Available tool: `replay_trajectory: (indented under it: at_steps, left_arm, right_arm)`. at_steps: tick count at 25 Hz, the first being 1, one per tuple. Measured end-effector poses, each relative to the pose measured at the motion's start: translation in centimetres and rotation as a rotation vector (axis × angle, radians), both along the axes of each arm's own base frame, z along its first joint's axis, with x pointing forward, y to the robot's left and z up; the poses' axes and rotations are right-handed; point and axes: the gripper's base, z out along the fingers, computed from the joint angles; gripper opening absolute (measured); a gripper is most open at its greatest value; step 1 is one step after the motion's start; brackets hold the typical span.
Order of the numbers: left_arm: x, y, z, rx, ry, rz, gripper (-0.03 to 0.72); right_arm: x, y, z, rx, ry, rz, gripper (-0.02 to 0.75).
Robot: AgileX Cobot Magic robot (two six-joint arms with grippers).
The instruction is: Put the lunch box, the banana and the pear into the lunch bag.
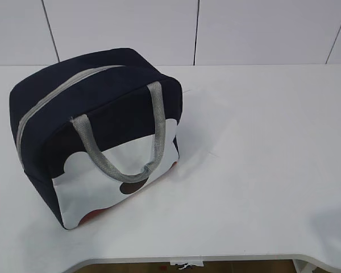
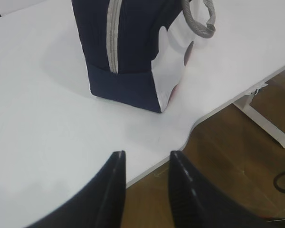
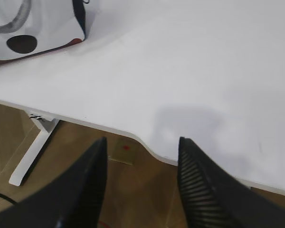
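The navy lunch bag point(image 1: 96, 114) stands on the left of the white table, its grey zipper point(image 1: 51, 102) shut along the top and a grey handle hanging over its white side panel. It also shows in the left wrist view point(image 2: 128, 52), and a corner of it shows in the right wrist view point(image 3: 33, 28). My left gripper point(image 2: 146, 156) is open and empty over the table's front edge, short of the bag. My right gripper point(image 3: 142, 142) is open and empty over the front edge, right of the bag. The lunch box, banana and pear are out of view. Neither gripper shows in the exterior view.
The white table point(image 1: 261, 142) has a curved cut-out along its front edge point(image 3: 147, 149). A white table leg point(image 2: 261, 118) and wooden floor lie below. A white panelled wall stands behind the table.
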Motion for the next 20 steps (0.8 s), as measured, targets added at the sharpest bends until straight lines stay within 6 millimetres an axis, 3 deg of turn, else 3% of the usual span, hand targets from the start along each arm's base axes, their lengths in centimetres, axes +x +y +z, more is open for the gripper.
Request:
replay_trajectory:
  at_steps: [12, 19, 20]
  left_arm:
    - [0.00, 0.00, 0.00, -0.002, 0.001, 0.004, 0.239]
    - [-0.01, -0.11, 0.00, -0.004, 0.002, 0.100, 0.239]
    - [0.00, -0.20, 0.00, -0.004, 0.002, 0.195, 0.239]
  right_arm:
    - [0.06, -0.19, 0.01, 0.010, 0.002, -0.032, 0.383]
    - [0.00, -0.10, 0.01, 0.010, 0.002, -0.124, 0.383]
    - [-0.02, -0.07, 0.01, 0.010, 0.002, -0.148, 0.383]
